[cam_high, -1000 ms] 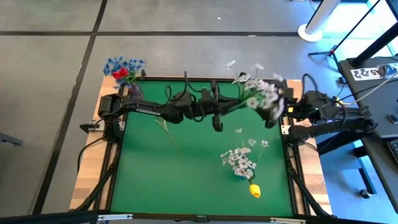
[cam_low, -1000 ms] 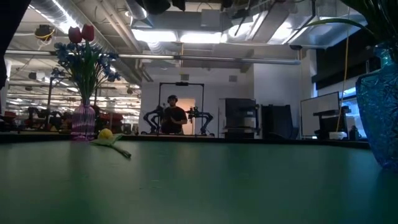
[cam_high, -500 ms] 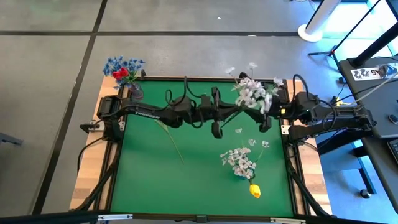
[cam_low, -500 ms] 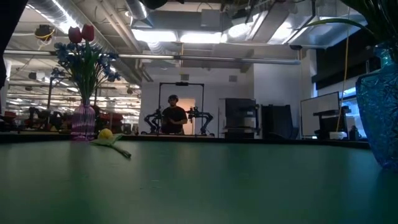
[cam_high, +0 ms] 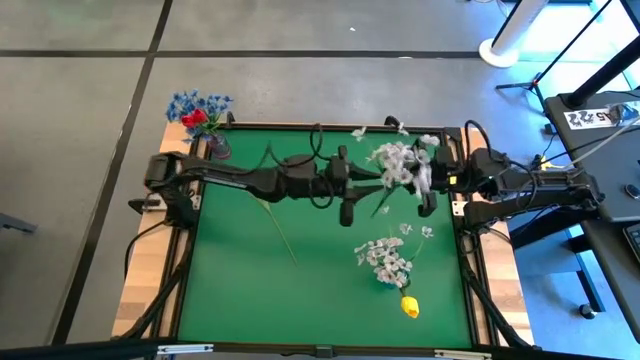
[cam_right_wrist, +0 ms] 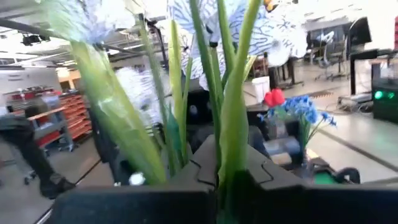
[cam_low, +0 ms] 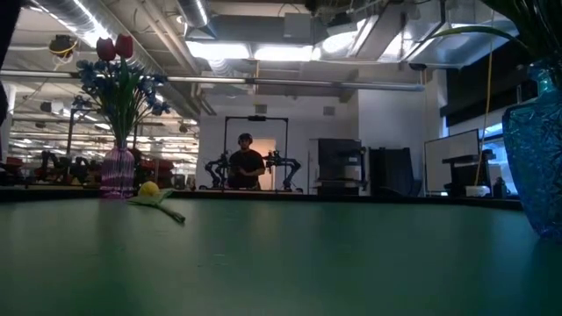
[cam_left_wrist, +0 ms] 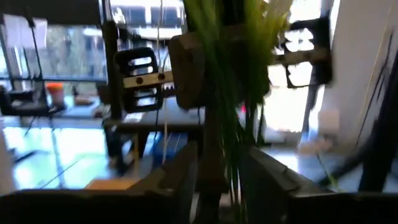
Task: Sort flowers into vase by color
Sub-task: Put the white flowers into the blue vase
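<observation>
A bushy white blossom spray [cam_high: 398, 160] hangs high above the far right of the green table [cam_high: 240, 290], between my two grippers. My right gripper [cam_high: 420, 186] comes from the table's right and is shut on its green stalks. My left gripper [cam_high: 365, 188] reaches in from the left. In the left wrist view its fingers [cam_left_wrist: 267, 177] stand apart on either side of the stalks [cam_left_wrist: 227, 124]. A pink vase [cam_low: 117, 173] with red tulips and blue sprigs stands at the far left corner. A blue vase [cam_low: 540, 158] holds white blossoms [cam_high: 385, 258]. A yellow tulip [cam_high: 409, 305] lies on the table. My right gripper pinches the bundle of green stalks [cam_right_wrist: 227, 155] between its two fingers, at the lower part of the spray. The fingers come about level from the table's right side. The spray is lifted clear of the table, and its stalks and blossoms rise past the fingers.
The yellow tulip's green stalk with a leaf [cam_high: 275, 222] lies on the left half of the table. Cables loop over both arms near the far edge. In the low view a person stands far back in the room [cam_low: 245, 167].
The white spray has swung toward the table's left, so its blossoms now sit closer to my left gripper. My right gripper has followed it a little toward the left. My left arm has drawn its elbow a little toward the left.
</observation>
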You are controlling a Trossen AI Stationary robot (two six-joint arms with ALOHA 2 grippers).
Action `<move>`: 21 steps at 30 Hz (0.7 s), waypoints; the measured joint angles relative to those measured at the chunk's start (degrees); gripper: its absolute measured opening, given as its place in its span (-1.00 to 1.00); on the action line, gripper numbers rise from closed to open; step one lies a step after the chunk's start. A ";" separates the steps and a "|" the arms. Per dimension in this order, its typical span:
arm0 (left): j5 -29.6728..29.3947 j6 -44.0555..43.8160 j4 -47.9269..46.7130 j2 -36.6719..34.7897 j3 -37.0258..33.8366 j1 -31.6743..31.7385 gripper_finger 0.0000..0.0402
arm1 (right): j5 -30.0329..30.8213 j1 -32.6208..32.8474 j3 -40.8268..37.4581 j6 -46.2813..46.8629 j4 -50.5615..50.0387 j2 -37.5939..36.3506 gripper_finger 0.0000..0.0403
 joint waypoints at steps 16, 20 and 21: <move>-16.30 -5.78 -46.71 -13.58 -2.16 -17.35 -0.36 | -11.00 12.50 0.48 -9.83 -20.47 -16.66 -0.97; -19.36 -14.33 -48.06 -13.38 -6.23 -20.63 -0.36 | -9.76 14.97 -1.63 -9.32 -17.66 -17.59 -0.94; -19.52 -17.40 -48.99 -13.39 -7.09 -21.07 -0.36 | -9.27 15.44 -2.13 -9.31 -16.28 -17.58 -0.93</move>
